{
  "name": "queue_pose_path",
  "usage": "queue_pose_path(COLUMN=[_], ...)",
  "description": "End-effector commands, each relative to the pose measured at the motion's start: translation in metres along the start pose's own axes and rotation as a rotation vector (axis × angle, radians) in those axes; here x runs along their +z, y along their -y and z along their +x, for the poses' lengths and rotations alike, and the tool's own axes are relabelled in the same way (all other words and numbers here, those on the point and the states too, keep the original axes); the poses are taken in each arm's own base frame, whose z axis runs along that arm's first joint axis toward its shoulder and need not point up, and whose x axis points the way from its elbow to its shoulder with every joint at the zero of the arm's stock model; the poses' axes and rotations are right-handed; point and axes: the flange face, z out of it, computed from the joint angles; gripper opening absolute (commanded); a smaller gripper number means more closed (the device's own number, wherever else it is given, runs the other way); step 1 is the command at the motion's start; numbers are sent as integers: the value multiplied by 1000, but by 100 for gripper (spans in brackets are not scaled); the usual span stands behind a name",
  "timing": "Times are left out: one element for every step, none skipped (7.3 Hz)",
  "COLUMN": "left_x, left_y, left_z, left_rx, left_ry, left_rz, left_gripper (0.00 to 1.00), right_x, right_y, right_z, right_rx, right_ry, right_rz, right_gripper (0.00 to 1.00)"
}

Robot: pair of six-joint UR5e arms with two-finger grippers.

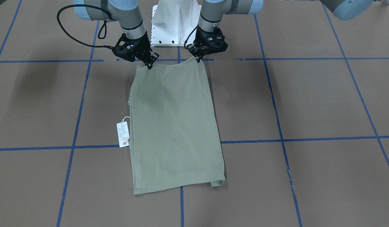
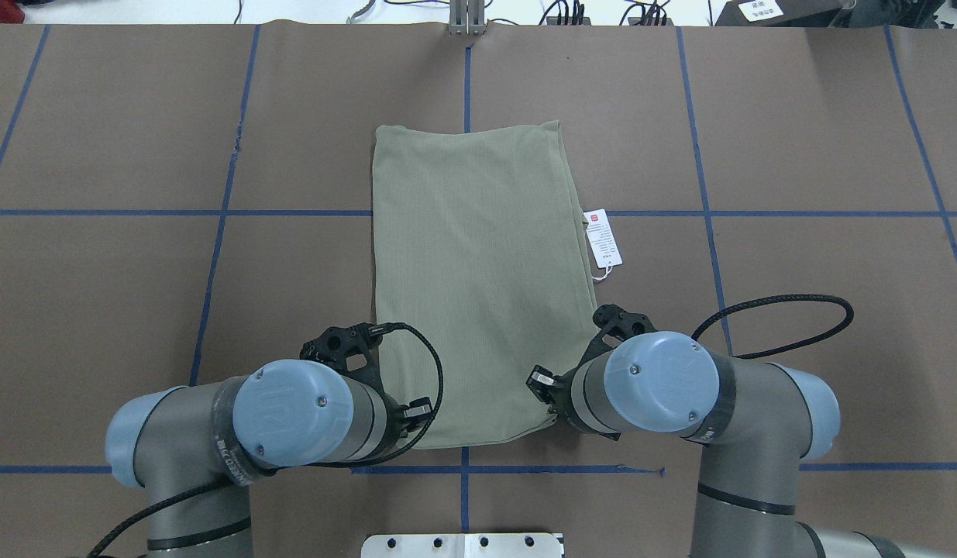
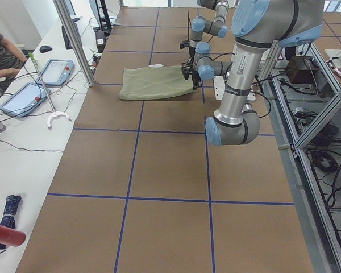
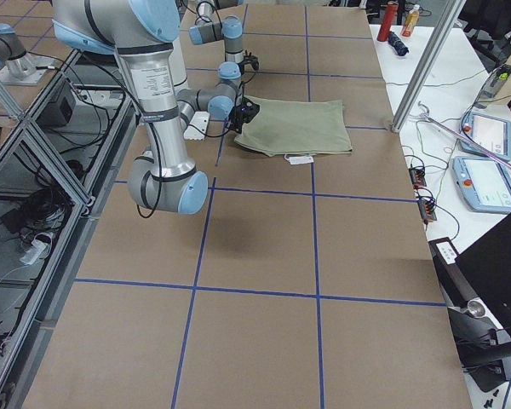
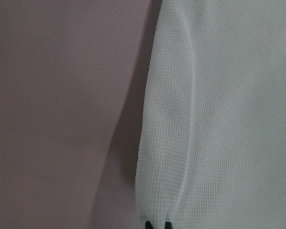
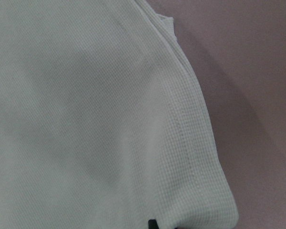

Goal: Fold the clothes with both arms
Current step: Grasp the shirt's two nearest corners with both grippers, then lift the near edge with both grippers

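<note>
The sage-green shirt [image 1: 175, 126] lies on the brown table, folded into a long narrow rectangle, and also shows from overhead [image 2: 478, 271]. Its white hang tag [image 1: 122, 134] sticks out at one long side [image 2: 604, 238]. My left gripper [image 1: 199, 59] is shut on the shirt's corner nearest the robot. The left wrist view shows cloth [image 5: 219, 119] running down between the closed fingertips [image 5: 148, 225]. My right gripper [image 1: 149, 64] is shut on the other near corner, with the hem [image 6: 190, 157] at its tip. The edge between them sags slightly.
The white pedestal base [image 1: 175, 25] stands just behind the grippers. Blue tape lines [image 1: 307, 138] grid the brown table. A black cable loop [image 2: 780, 310] hangs beside the right arm. Tablets and a seated person [image 3: 0, 51] are at the far table side.
</note>
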Motion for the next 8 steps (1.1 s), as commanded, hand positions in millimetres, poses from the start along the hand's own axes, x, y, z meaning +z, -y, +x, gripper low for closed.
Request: queue_pose_path(left_x=[-25, -38, -52, -60, -58, -59, -70, -80], left_y=[-37, -52, -61, -61, -63, -58, -26, 9], left_z=[-6, -6, -10, -9, -7, -7, -2, 0], left_rx=[30, 37, 47, 48, 62, 58, 56, 72], left_ry=[7, 0, 13, 5, 6, 3, -19, -30], left_rz=[-47, -68, -80, -82, -86, -76, -29, 25], left_gripper=[0, 0, 0, 0, 0, 0, 0, 0], right_x=[-35, -62, -74, -74, -68, -67, -69, -72], right_y=[-12, -19, -27, -30, -30, -11, 10, 29], right_z=[10, 26, 28, 27, 25, 19, 0, -21], right_rx=[-6, -18, -27, -30, -35, -20, 6, 30], right_ry=[17, 26, 22, 18, 13, 25, 49, 75], right_rz=[-104, -167, -234, -251, -240, -205, -170, -139], right_gripper=[0, 0, 0, 0, 0, 0, 0, 0])
